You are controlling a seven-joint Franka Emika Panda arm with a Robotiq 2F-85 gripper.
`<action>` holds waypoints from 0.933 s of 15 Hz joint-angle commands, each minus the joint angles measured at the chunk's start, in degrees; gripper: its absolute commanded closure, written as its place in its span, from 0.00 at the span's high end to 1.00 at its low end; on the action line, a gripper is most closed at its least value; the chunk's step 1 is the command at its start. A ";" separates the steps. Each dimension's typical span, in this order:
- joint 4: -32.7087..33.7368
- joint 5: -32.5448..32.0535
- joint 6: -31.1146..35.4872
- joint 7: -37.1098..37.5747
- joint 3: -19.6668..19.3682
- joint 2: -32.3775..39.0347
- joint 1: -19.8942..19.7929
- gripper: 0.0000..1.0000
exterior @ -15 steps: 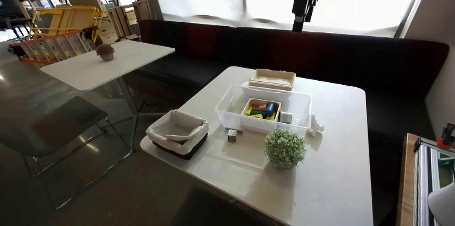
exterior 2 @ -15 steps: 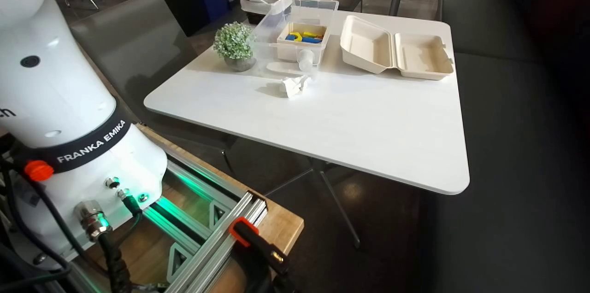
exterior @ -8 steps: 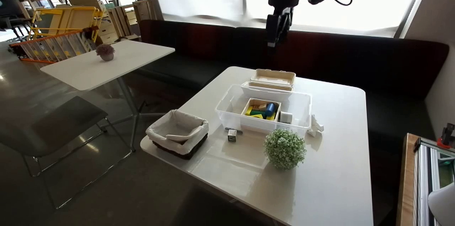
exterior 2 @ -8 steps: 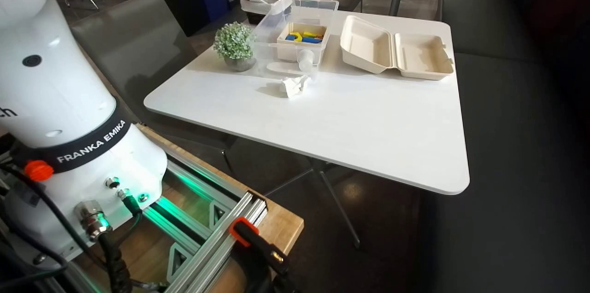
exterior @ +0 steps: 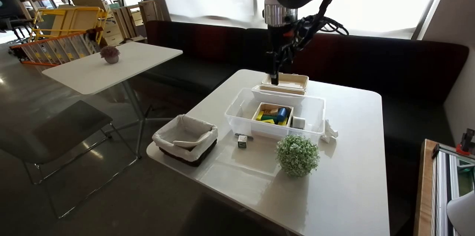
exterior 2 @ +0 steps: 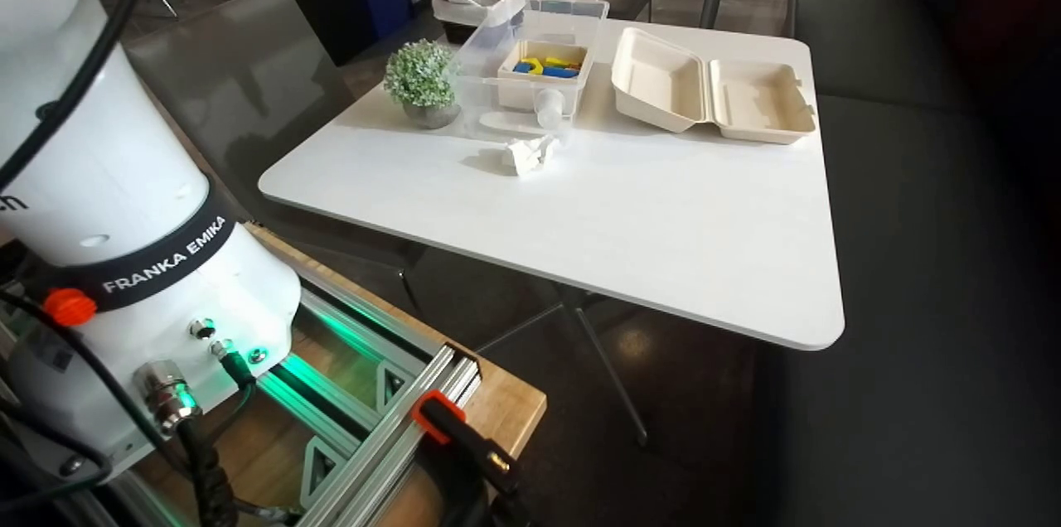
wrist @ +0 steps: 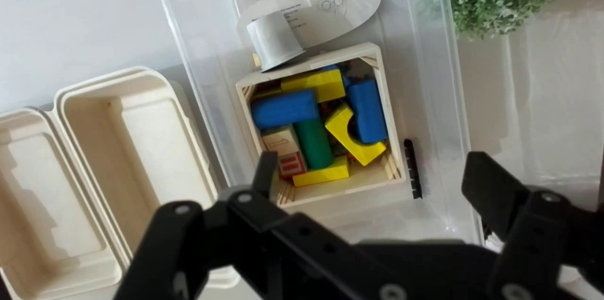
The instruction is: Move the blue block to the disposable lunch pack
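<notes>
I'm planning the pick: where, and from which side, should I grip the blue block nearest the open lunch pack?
Probably from above, the pincer closing across the middle of the blue block, since it lies flat and is longer than wide. The wooden box and clear bin wall off its sides, and a yellow block and the green block crowd one end.

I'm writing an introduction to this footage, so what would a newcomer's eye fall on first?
Probably the blue blocks, vivid among yellow pieces in the wooden box, which sits inside the clear bin. Next, the tan lunch pack, lying open on the table beside the bin. In the wrist view, the black fingers loom large, spread apart.
</notes>
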 commanded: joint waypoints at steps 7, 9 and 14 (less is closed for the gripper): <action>3.36 -1.62 0.64 8.34 -0.27 9.85 0.00 1.00; 4.11 -1.85 0.68 9.38 -0.40 11.07 0.04 1.00; 5.94 -0.93 0.05 11.08 -0.65 12.59 -0.15 1.00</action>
